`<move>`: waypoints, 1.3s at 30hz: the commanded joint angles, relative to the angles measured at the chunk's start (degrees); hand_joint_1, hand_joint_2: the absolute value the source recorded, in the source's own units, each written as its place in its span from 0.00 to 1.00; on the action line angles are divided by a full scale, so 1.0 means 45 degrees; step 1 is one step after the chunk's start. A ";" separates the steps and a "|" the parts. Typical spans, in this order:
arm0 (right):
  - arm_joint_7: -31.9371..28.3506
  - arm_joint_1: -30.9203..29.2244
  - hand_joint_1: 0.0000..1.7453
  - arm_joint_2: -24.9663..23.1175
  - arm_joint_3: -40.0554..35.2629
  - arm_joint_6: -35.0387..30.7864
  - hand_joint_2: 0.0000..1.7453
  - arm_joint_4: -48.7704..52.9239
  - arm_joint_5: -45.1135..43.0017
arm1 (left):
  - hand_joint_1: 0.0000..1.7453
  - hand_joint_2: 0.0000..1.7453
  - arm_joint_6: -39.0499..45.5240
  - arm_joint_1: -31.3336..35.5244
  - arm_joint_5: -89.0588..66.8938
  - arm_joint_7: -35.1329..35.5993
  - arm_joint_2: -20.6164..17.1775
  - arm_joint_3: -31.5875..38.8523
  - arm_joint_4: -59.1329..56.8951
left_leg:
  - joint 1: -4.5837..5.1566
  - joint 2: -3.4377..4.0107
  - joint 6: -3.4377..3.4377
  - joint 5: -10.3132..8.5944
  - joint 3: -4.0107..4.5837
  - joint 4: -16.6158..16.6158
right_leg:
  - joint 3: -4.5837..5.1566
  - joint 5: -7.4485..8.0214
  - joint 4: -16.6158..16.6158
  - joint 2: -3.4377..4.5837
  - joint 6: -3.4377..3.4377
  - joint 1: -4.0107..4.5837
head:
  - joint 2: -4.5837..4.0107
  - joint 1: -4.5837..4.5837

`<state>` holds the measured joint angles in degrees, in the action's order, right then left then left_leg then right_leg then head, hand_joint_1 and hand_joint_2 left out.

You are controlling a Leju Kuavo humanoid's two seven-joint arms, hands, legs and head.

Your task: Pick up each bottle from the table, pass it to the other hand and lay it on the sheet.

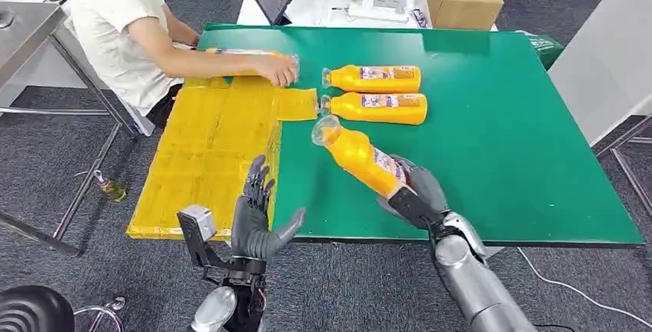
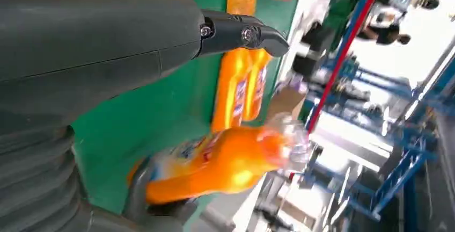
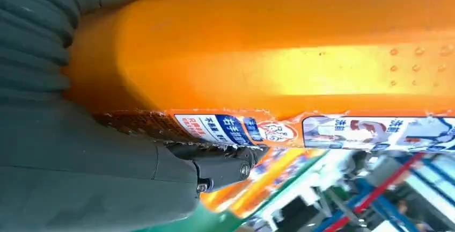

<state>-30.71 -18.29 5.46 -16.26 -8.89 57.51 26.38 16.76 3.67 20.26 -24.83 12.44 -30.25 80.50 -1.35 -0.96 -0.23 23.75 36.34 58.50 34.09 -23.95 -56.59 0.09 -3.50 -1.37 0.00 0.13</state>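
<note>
Green table (image 1: 492, 140) bears a yellow sheet (image 1: 207, 155) over grey carpet (image 1: 46, 163).

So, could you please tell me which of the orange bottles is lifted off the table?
The orange bottle gripped at its base by the right hand, tilted; the other three lie flat, two of them side by side.

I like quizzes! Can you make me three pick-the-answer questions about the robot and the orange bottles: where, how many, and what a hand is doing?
1. Where is the yellow sheet?
A. far right edge
B. left part of the green table
C. floor

2. How many orange plastic bottles lie untouched side by side?
A. two
B. five
C. none

3. What is the robot's right hand doing?
A. hanging empty
B. pressing the sheet
C. gripping an orange bottle

Answers: B, the sheet covers the table's left part. A, one bottle lies beside another. C, its fingers wrap the bottle's base.
</note>
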 commanded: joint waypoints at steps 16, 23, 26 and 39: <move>-0.2064 -0.0485 0.96 -0.1337 -0.4705 0.1266 1.00 0.0155 -0.0568 | 0.00 1.00 -0.0933 0.1485 0.0484 0.0182 -0.0271 -0.0774 -0.1428 | -0.0004 0.0021 0.0014 0.0013 -0.0040 -0.0005 | -0.0033 -0.0009 0.0007 0.0003 0.0036 0.0013 | 0.0000 0.0000; -0.2064 -0.0537 0.98 -0.1138 -0.6142 0.0564 1.00 0.1058 -0.1222 | 0.00 1.00 -0.0941 0.1782 0.1122 0.0278 -0.0158 -0.0850 -0.1577 | 0.0003 0.0035 0.0020 0.0019 -0.0049 -0.0003 | -0.0034 -0.0011 0.0003 0.0015 0.0039 0.0007 | 0.0000 -0.0005; -0.2064 -0.0641 0.98 -0.1256 -0.6246 0.0540 1.00 0.0665 -0.1167 | 0.00 1.00 -0.1121 0.1819 0.1295 0.0221 -0.0186 -0.0889 -0.1546 | 0.0005 0.0014 0.0016 0.0011 -0.0038 -0.0007 | -0.0027 -0.0011 0.0004 -0.0002 0.0031 0.0003 | 0.0000 0.0000; -0.2064 -0.0695 0.00 -0.1557 -0.5968 0.1203 0.00 -0.0598 -0.1659 | 1.00 1.00 -0.3828 0.1171 0.2165 -0.0598 -0.0533 -0.0863 -0.0187 | -0.0004 0.0050 0.0028 0.0033 -0.0098 -0.0016 | -0.0083 -0.0021 0.0020 0.0019 0.0062 0.0020 | 0.0000 0.0000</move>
<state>-40.09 -19.52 -0.85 -40.02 -4.26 60.59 18.60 5.10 8.38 28.89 -26.79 11.65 -32.15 77.96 -1.35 -0.97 -0.23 23.74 36.36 58.50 34.14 -23.95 -56.59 0.09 -3.50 -1.37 0.00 0.13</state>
